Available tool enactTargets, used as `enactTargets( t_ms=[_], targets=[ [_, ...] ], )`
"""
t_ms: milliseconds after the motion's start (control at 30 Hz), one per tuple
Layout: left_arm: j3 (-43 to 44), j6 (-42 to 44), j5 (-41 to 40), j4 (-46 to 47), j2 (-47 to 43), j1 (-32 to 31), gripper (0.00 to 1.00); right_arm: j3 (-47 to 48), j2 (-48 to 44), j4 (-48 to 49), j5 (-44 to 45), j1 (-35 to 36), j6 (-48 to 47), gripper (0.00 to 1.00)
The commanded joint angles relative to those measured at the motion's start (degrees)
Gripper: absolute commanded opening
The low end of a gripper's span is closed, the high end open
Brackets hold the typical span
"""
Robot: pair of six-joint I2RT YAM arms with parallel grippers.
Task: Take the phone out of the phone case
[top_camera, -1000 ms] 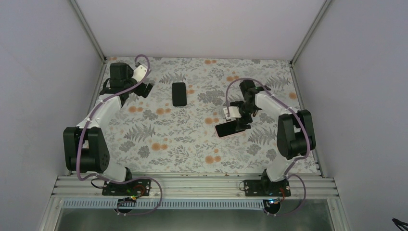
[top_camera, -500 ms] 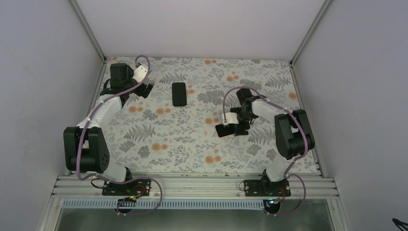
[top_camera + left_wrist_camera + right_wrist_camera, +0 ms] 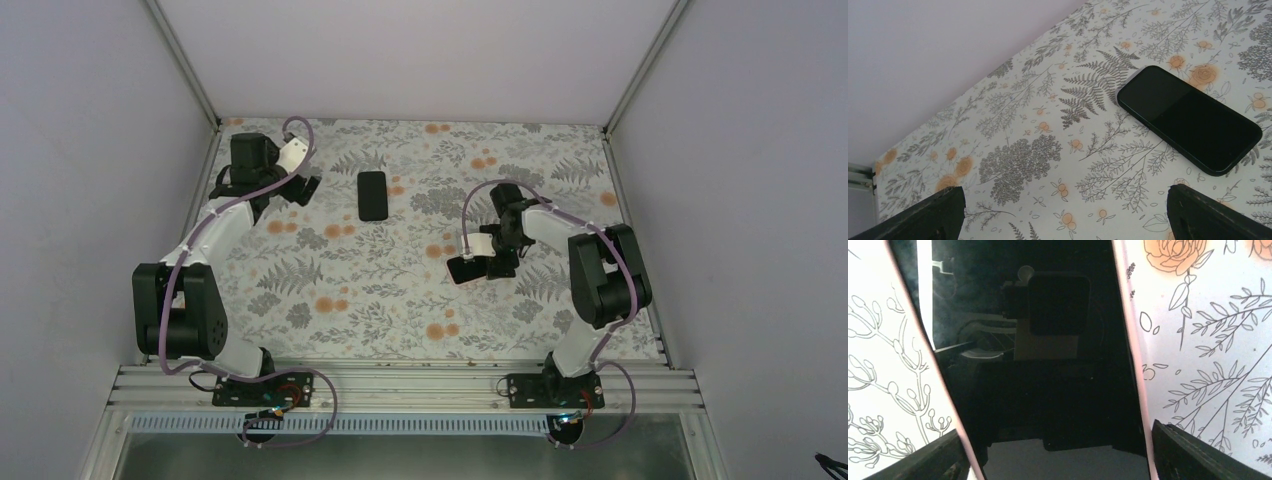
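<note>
A pink phone case (image 3: 464,270) with a glossy black face lies on the table right of centre. In the right wrist view it (image 3: 1038,365) fills the frame and reflects the wrist. My right gripper (image 3: 492,258) spans its width, a finger (image 3: 1193,452) against each pink edge, closing on it (image 3: 1053,455). A bare black phone (image 3: 372,195) lies flat at the back centre; it also shows in the left wrist view (image 3: 1190,120). My left gripper (image 3: 300,188) hovers left of that phone, open and empty (image 3: 1063,220).
The table has a floral cloth (image 3: 350,290). Grey walls and metal posts (image 3: 185,65) close in the back and both sides. An aluminium rail (image 3: 400,385) runs along the near edge by the arm bases.
My right gripper has come down and drawn slightly left to the pink case on the table. The left arm and the black phone have not moved.
</note>
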Motion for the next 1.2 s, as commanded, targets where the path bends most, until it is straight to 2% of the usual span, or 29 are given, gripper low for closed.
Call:
enactTargets(
  t_ms=[0,133,267,367,500,533,700,800,933,1167],
  targets=[
    [1.47,1.42,2.72,-1.29,0.25,-1.0,1.0,-0.53,1.29,0.22,1.06,0.11,-0.28,0.81],
    [2.48,1.76,2.93,-1.92,0.59,-2.25,1.0,0.09,0.83,-0.83,0.44,0.1,0.96,0.64],
    [3.21,0.99,3.85,-0.96,0.46,-3.18,1.0,1.01,0.17,-0.77,-1.58,-0.34,3.99,0.6],
    [4.95,0.39,5.59,-1.29,1.61,-4.01,1.0,2.88,-0.96,-1.75,-5.42,-1.1,6.33,0.7],
    [8.63,0.17,7.82,-3.2,3.96,-4.83,1.0,2.74,-4.55,-0.72,-8.27,-1.62,8.18,0.96],
    [9.25,0.25,8.13,-3.44,4.28,-5.11,1.0,2.46,-5.63,-0.88,-9.17,-1.77,7.92,0.99],
    [9.86,0.42,9.46,-4.24,5.07,-5.48,1.0,3.1,-5.6,-8.64,-8.89,-1.91,3.06,1.0],
    [8.19,0.36,9.23,-3.56,4.57,-5.66,1.0,1.95,-5.61,-7.03,-4.81,-1.22,1.87,1.0],
    [5.87,0.1,8.12,-2.14,3.43,-5.78,1.0,5.37,-1.69,-8.25,0.32,-0.19,2.64,1.0],
    [4.08,0.04,7.24,-1.32,2.43,-5.75,1.0,8.14,2.07,-8.38,3.88,-0.25,1.37,1.0]
  ],
)
